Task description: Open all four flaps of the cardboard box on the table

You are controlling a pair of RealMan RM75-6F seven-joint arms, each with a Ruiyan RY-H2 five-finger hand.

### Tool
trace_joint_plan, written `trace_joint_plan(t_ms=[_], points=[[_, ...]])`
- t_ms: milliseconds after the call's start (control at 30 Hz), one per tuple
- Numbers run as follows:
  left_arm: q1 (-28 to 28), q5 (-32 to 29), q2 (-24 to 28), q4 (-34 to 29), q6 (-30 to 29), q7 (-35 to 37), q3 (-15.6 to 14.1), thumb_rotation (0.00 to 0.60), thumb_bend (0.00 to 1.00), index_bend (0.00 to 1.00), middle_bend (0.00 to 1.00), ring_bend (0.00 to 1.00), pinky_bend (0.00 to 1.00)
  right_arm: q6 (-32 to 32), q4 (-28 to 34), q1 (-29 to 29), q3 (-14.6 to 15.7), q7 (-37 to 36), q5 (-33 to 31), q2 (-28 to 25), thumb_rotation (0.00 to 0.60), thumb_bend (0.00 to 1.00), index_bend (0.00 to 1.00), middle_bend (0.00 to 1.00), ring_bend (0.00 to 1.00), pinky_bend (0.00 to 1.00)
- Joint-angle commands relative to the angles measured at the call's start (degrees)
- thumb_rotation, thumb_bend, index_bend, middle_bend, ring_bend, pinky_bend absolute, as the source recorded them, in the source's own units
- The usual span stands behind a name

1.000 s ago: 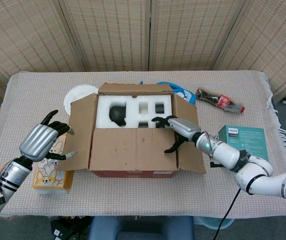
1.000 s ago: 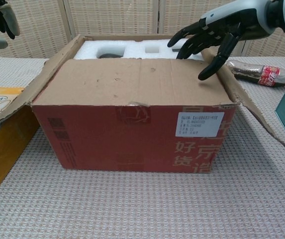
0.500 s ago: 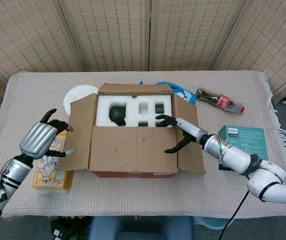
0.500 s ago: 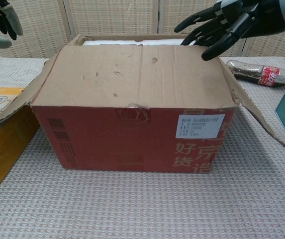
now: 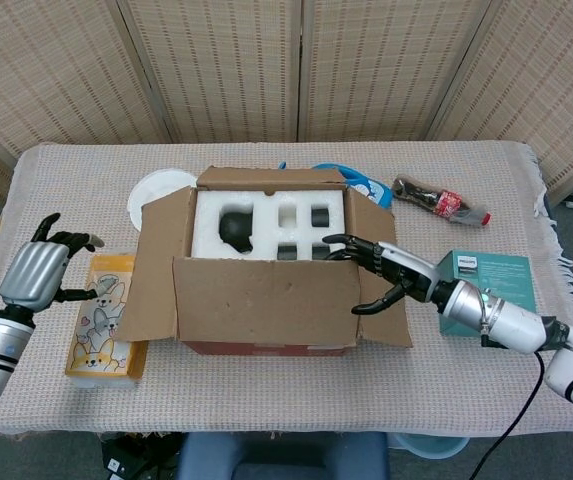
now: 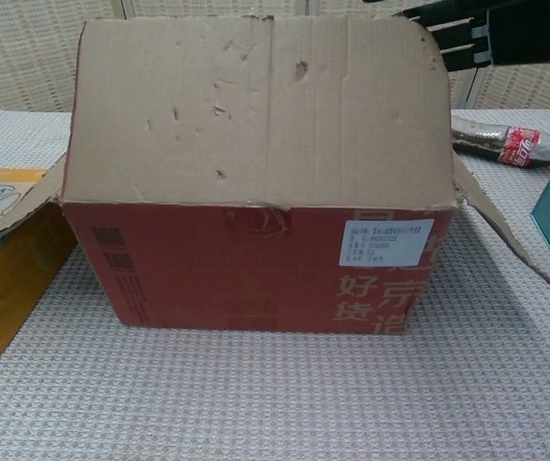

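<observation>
Your right robot hand point(image 5: 381, 272) reaches in over the box's right edge with fingers spread and curved, holding nothing; its upper fingertips are well above the foam point(image 5: 266, 222), its thumb hooks near the front flap's point(image 5: 264, 300) right edge, and whether it touches the cardboard you cannot tell; in the chest view only dark fingers point(image 6: 466, 34) show at the top right, behind that flap. Your left robot hand point(image 5: 38, 274) hangs well left of the box, fingers apart and empty, just beside the yellow carton point(image 5: 106, 318) with the dog print.

The box point(image 5: 266, 275) sits mid-worktop; its red front wall point(image 6: 255, 269) carries a white label point(image 6: 385, 240); the front flap stands near upright, filling the top of the chest view; the left flap point(image 5: 158, 250) and right flap point(image 5: 381, 300) splay outward; the back flap point(image 5: 271, 178) leans away. Inside, white foam holds a dark rounded item point(image 5: 236, 228) in one of its cut-outs.

Behind the box lie a white plate point(image 5: 154, 190) and a blue-and-white packet point(image 5: 361, 182); right of those a cola bottle point(image 5: 441, 202) lies on its side; a teal carton point(image 5: 491, 275) sits near your right forearm; the worktop point(image 5: 66, 180) has a woven beige cloth.
</observation>
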State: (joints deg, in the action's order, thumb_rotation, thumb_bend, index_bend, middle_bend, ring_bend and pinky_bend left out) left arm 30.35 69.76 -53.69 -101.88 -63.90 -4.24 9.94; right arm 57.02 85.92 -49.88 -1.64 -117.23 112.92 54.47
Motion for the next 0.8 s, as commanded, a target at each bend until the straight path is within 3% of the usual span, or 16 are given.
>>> trace_joint_plan(t_ms=[33,400,800], points=[[-0.80,-0.69,-0.34,0.84,-0.81,-0.13,-0.19,0.309,0.25,0.35,0.42,0.33,0.00,13.65,-8.06,-0.68,8.01,-11.74,6.12,2.32,0.600,0.13,0.09,0.24,0.20,0.00],[-3.66,-3.03,-1.37,3.24,-2.94,-0.11,-0.54,0.307,0.25,0.35,0.42,0.33,0.00,27.99,-12.80,0.97,14.24,-16.93,7.51,5.44,0.600,0.13,0.09,0.19,0.18,0.00],[-4.98,-2.72,-1.53,3.51,-3.78,-0.14,-0.45,0.308,0.25,0.35,0.42,0.32,0.00,33.57,-7.87,1.10,18.91,-7.53,10.49,2.53,0.600,0.13,0.07,0.16,0.15,0.00]])
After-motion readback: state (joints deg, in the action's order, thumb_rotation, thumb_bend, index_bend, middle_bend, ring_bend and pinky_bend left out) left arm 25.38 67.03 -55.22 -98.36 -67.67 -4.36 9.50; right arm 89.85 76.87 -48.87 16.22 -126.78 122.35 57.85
